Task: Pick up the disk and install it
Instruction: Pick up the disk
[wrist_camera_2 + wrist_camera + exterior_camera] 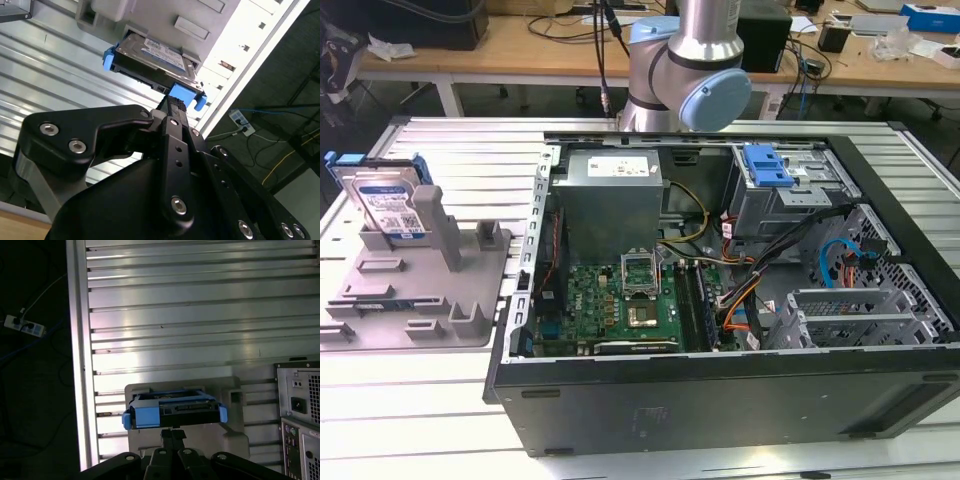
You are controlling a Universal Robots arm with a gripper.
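Your disk stands on edge in the grey tray at the exterior view's left. It leans back against an upright post with its label facing out, well apart from the open case on the slatted table. In both wrist views the gripper points straight at the disk's upper edge, where the blue rail caps it. The tips line up with about the middle of that edge, though I judge you just a little clear of it, not touching. The fingers are drawn together with nothing between them, so you hold nothing at present. The relation that matters is the disk's long axis against the fingers' line of travel. In the first wrist view the disk shows as a long, thin bar, and the knuckles of the gripper spread along that same length. So, as I read it, the fingers part along the long edge and not across the thin faces. The disk is also tilted in its slot rather than plumb, so the flat faces do not run square to the tray floor.
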